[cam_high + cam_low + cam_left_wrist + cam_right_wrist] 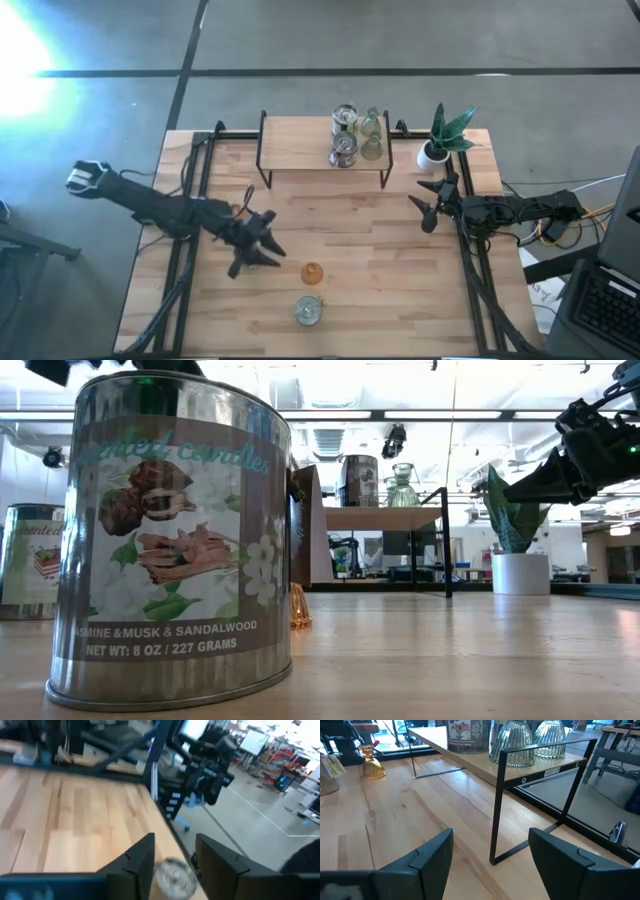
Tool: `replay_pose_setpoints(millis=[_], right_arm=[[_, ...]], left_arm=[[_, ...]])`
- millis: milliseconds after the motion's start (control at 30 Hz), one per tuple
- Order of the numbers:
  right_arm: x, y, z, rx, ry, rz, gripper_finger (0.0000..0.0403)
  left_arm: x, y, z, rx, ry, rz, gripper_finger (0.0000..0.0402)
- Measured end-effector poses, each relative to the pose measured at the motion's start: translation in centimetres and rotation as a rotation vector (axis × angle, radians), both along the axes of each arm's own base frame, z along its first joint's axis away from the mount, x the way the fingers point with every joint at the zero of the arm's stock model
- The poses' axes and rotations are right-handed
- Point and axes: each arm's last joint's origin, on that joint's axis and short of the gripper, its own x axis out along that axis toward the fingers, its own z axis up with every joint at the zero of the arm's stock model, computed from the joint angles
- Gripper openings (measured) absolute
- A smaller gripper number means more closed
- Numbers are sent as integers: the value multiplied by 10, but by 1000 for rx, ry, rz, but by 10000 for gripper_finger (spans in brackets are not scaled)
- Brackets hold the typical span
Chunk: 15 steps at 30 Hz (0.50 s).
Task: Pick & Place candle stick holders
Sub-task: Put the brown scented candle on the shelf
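Left gripper: the left gripper [262,243] is positioned over the front-left part of the table [380,300], just left of the orange holder; in the left wrist view its fingers [139,865] are seen parted with nothing held between them, a silvery tin lying beyond the gap.
Right gripper: the right gripper [432,200] is held near the table's right side, in front of the potted plant; its fingers [430,857] are spread wide and nothing is gripped.
Orange holder: a small orange holder [312,272] is stood on the table near the front, apart from both grippers.
Silvery tin: a round silvery tin [309,311] is placed just in front of the orange holder, close to the table's front edge; in the low view it is read as a scented candle tin.
Shelf: a low wooden shelf [300,145] on a black frame is set at the back of the table.
Holders on shelf: two tins [344,135] and two pale green glassy holders [371,135] are grouped on the shelf's right half, close together.
Potted plant: a green plant in a white pot [440,140] is stood at the back right, beside the shelf.
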Motion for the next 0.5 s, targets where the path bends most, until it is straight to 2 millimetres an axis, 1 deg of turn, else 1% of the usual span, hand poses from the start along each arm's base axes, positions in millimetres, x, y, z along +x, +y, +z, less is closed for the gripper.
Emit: replay_pose_setpoints(millis=[67,167,333,400,500], right_arm=[[0,0,0,0,0,0,251],[0,0,0,0,0,0,251],[0,0,0,0,0,0,251],[0,0,0,0,0,0,251],[0,0,0,0,0,0,251]], left_arm=[[4,-7,3,11,-31,18,162],[8,-14,4,20,-25,24,174],[13,-18,0,40,-11,50,177],[16,-19,1,36,-21,57,177],[18,-22,-3,6,13,108,183]])
